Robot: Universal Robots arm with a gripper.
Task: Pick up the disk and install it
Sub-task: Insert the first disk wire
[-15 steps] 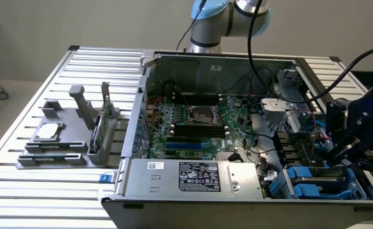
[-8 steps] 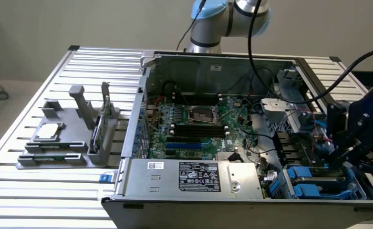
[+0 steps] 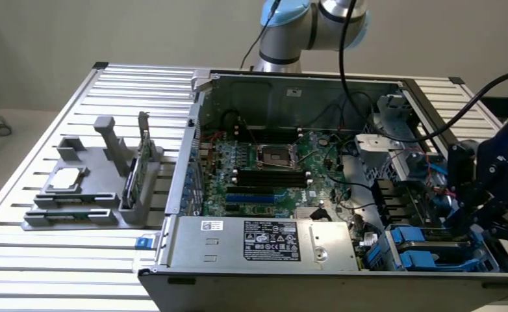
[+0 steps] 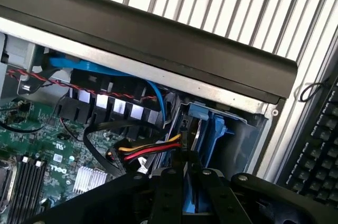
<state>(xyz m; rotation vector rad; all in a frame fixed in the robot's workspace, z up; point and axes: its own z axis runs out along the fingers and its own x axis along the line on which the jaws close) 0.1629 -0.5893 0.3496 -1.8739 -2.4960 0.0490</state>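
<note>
My fingers [image 4: 191, 184] are clamped on the disk [image 4: 203, 134], a thin silver-grey slab edged by a bright blue carrier, standing upright in the computer case [image 3: 263, 250] bay.

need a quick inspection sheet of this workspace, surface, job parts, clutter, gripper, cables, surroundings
surface: slatted metal table, carrying an open computer case.
job's things: blue disk carrier standing in the drive bay at the case corner; whether the disk sits in it cannot be told.
clutter: grey parts holder on the exterior view's left, with a small square chip and a thin card standing in it.
grippers: gripper down at the drive bay, fingers close together around the blue carrier's edge.
cables: red, yellow and black wire bundle and a blue flat cable inside the case.
surroundings: keyboard beside the table; plain wall behind.
</note>
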